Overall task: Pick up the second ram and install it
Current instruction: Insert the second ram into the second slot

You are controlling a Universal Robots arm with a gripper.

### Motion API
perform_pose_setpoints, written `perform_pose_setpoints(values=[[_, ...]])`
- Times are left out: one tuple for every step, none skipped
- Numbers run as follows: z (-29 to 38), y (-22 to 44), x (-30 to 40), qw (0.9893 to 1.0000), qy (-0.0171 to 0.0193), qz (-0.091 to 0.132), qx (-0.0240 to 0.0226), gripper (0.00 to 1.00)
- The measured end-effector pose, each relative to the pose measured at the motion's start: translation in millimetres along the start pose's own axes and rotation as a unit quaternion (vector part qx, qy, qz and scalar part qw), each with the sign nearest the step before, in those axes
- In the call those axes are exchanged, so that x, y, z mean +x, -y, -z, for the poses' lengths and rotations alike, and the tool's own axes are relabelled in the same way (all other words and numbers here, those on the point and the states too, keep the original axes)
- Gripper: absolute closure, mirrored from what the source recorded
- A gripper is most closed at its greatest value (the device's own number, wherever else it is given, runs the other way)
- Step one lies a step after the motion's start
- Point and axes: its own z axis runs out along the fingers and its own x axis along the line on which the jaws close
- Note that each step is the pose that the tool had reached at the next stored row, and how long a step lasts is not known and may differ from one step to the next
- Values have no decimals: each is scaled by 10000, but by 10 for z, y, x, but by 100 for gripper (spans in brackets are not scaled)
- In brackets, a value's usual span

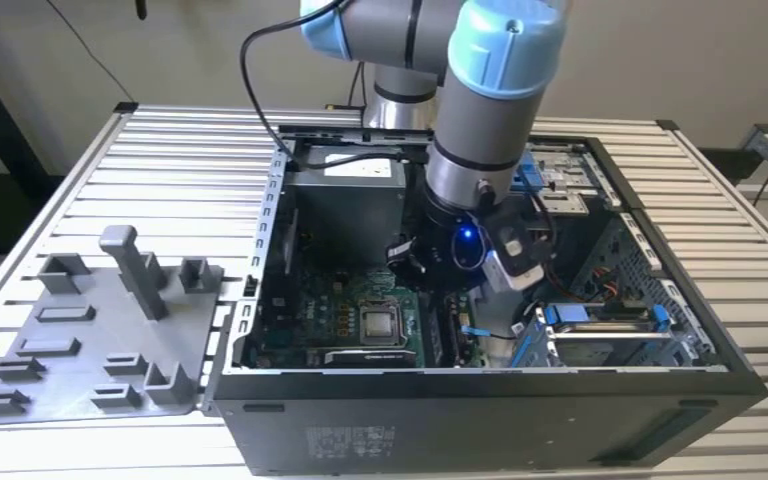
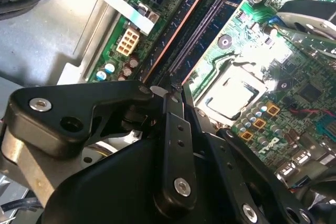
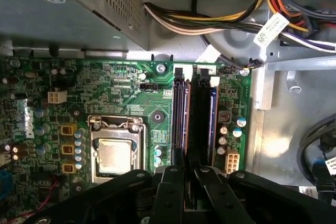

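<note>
My gripper [image 1: 458, 300] reaches down inside the open computer case [image 1: 491, 385], over the memory slots beside the processor socket [image 3: 115, 153]. In both wrist views the fingers [image 3: 176, 182] stand nearly together, and the gripper [image 3: 190, 174] [image 2: 173, 90] is shut on the second ram [image 3: 199, 119]. It is a thin dark stick seen edge-on, lying along a slot [image 2: 202, 30] of the green motherboard [image 3: 115, 87]. Another stick [image 2: 176, 30], with a coppery edge, stands in a neighbouring slot. The fingers hide the near end of the held stick.
A grey moulded holder tray [image 1: 91, 340] with posts lies on the slatted table at the exterior view's left. Bundled power cables [image 3: 220, 22] and the power supply box [image 3: 89, 3] crowd the case beyond the slots. A drive cage [image 1: 611, 325] sits at the exterior view's right.
</note>
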Motion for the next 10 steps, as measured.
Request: perform_pose_setpoints(values=[[-4,0,0,10000,0,0,0,86],[-5,0,0,10000,0,0,1,86],[-6,0,0,10000,-1,0,1,86],[-7,0,0,10000,0,0,0,86],[-8,0,0,10000,0,0,0,86],[-8,0,0,10000,0,0,-1,86],[-8,0,0,10000,0,0,-1,86],[-9,0,0,10000,0,0,-1,86],[-11,-2,0,10000,0,0,-6,86],[-13,-3,-1,10000,1,0,-7,84]])
